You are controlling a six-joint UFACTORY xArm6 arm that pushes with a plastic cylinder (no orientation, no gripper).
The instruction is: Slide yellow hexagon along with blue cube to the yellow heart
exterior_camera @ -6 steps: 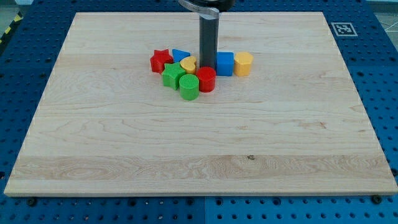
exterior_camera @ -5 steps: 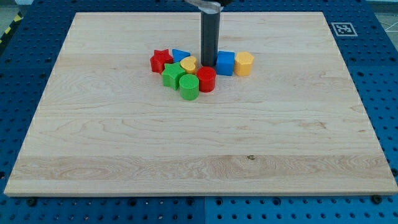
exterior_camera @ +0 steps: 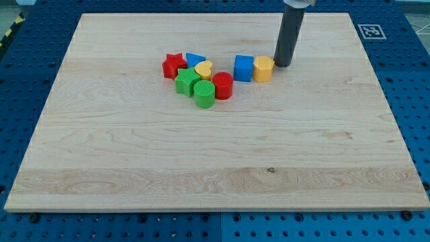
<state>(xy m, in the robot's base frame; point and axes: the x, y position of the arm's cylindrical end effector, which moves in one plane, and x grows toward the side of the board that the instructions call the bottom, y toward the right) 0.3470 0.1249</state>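
Note:
The yellow hexagon (exterior_camera: 263, 68) stands on the wooden board, touching the blue cube (exterior_camera: 243, 68) on its left side. The yellow heart (exterior_camera: 203, 68) lies further to the view's left, in a cluster of blocks, with a gap between it and the blue cube. My tip (exterior_camera: 283, 64) rests on the board just right of the yellow hexagon, close to or touching its upper right side.
Around the yellow heart sit a red star (exterior_camera: 174, 65), a blue triangle (exterior_camera: 194, 60), a green star, a green cylinder (exterior_camera: 205, 94) and a red cylinder (exterior_camera: 222, 86). The board's edge (exterior_camera: 376, 87) runs at the view's right.
My tip has moved from between the yellow heart and the blue cube, over to the right side of the yellow hexagon. The blocks have not visibly moved.

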